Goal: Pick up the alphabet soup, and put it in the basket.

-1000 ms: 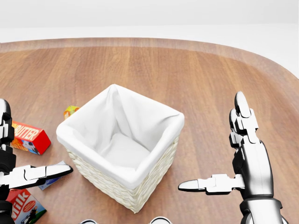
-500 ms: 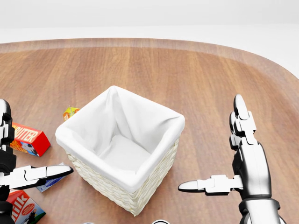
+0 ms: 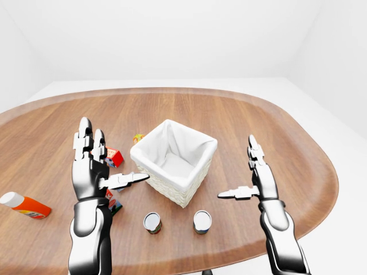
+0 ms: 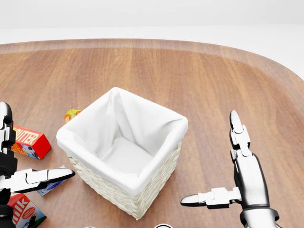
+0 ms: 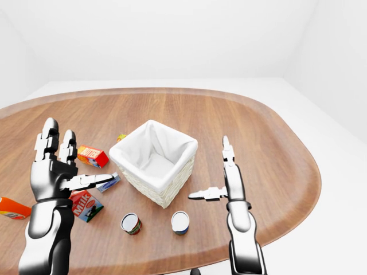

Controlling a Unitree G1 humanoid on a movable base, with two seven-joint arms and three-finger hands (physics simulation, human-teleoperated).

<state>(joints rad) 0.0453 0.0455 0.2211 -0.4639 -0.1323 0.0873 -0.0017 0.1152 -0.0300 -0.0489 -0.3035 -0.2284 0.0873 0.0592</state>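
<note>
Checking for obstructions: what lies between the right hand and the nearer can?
Only bare table in the right-eye view: right hand hovers open, up-right of the can.

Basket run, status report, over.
Both hands open, left hand and right hand empty. Two cans upright below the basket, untouched; soup label unreadable. Path clear.

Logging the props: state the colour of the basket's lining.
White cloth lining inside the pale woven basket; the head view shows it best.
</note>
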